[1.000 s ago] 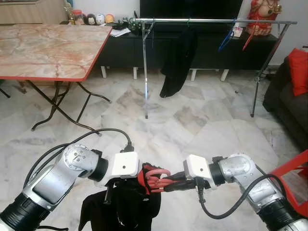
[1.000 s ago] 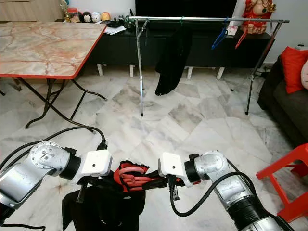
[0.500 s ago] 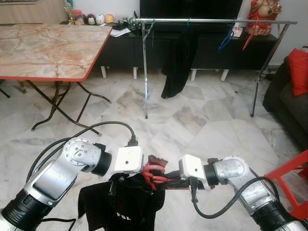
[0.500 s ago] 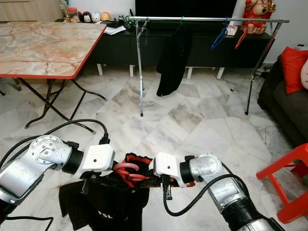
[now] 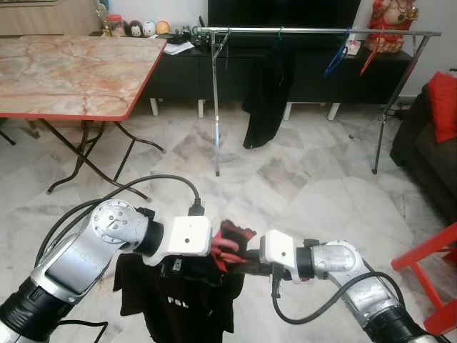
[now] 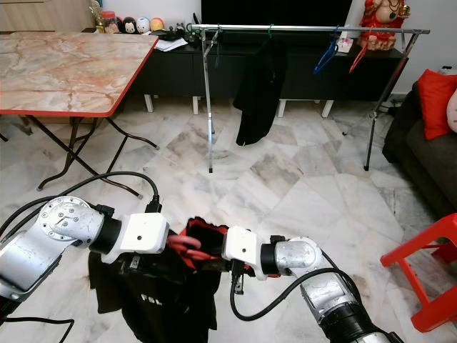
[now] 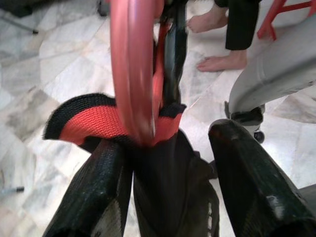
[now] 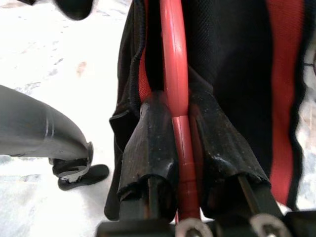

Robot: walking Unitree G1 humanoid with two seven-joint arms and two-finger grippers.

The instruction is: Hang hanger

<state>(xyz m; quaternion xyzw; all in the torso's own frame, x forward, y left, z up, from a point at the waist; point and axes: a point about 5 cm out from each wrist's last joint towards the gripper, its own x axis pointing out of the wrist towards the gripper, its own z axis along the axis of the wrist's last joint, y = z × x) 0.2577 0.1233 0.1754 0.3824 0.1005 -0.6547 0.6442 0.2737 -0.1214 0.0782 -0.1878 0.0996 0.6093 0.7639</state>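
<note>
Hanger (image 5: 230, 248), red plastic and dressed in a black garment (image 5: 182, 304) with red trim, sits at the lower centre of the frame, held low between the two arms. Right pincer (image 8: 175, 150): fingers pressed together on the hanger's red bar, seen plainly in the right wrist view. Left pincer (image 7: 163, 163): fingers spread, with the garment's neck bunched between them beneath the red loop; whether either finger actually presses the cloth cannot be told, the near field being blurred. Rail (image 5: 314, 31): a metal clothes rack at the upper centre of the frame, well apart from the hanger, already bearing a dark garment (image 5: 265, 93) and two bare hangers (image 5: 350, 57) toward its right end. To do the step well, the right grip should stay firm on the bar, the hook kept free of fabric and turned toward the rail's open stretch before approach.
</note>
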